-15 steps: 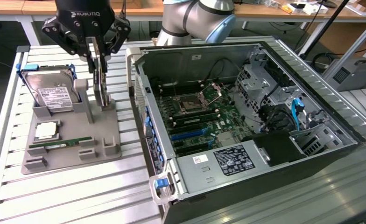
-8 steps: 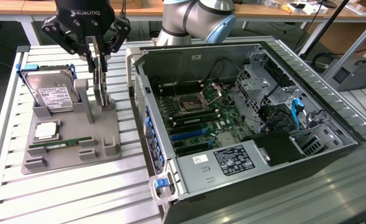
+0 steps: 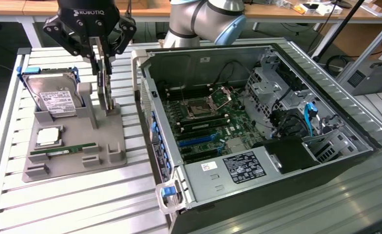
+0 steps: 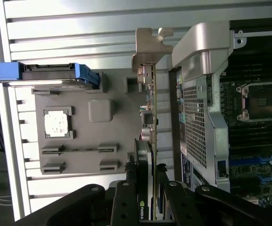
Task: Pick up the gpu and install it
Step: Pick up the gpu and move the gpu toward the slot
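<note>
Your ROBOTIQ gripper pinches the gpu, between the hard drive and computer case, maybe touching the gray holder.

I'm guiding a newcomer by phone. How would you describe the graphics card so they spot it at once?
Beside the open computer case, at the exterior view's left, sits a grey holder. The graphics card stands upright on edge there, gripped by the fingers. Unlike the boxy hard drive and the low green memory stick, it is a tall vertical board.

The gripper hangs pointing down, fingers apparently pinched close together.
</note>
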Motion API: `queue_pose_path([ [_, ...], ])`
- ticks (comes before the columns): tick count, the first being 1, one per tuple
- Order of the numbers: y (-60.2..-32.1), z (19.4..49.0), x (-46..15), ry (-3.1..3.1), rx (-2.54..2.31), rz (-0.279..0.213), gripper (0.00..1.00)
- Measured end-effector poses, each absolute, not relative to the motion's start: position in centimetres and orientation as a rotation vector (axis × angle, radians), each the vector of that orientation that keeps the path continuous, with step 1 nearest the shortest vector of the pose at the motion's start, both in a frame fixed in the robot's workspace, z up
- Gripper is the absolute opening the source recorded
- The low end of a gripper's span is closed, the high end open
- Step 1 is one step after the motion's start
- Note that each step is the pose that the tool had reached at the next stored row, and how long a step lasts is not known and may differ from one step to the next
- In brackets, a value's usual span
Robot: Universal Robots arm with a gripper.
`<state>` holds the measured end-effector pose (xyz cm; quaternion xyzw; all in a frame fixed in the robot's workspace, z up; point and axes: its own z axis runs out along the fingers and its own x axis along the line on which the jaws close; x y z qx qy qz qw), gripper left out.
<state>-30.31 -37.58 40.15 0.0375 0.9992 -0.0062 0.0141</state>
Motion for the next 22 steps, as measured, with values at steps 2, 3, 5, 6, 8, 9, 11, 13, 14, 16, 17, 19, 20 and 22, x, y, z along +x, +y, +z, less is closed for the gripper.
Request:
queue_pose_path([
  [2,-37.58,40.19,-30.31,3.111,0.117,-0.019,0.27],
  [3,-37.58,40.21,-30.31,3.111,0.117,-0.019,0.27],
  [5,-37.58,40.26,-30.31,3.111,0.117,-0.019,0.27],
  [6,-37.58,40.28,-30.31,3.111,0.117,-0.019,0.27],
  [8,-37.58,40.34,-30.31,3.111,0.117,-0.019,0.27],
  [9,-37.58,40.36,-30.31,3.111,0.117,-0.019,0.27],
  [11,-37.58,40.39,-30.31,3.111,0.117,-0.019,0.27],
  [13,-37.58,40.43,-30.31,3.111,0.117,-0.019,0.27],
  [14,-37.58,40.44,-30.31,3.111,0.117,-0.019,0.27],
  [16,-37.58,40.48,-30.31,3.111,0.117,-0.019,0.27],
  [17,-37.58,40.52,-30.31,3.111,0.117,-0.019,0.27],
  [19,-37.58,40.59,-30.31,3.111,0.117,-0.019,0.27],
  [20,-37.58,40.60,-30.31,3.111,0.117,-0.019,0.27],
  [22,-37.58,40.64,-30.31,3.111,0.117,-0.019,0.27],
])
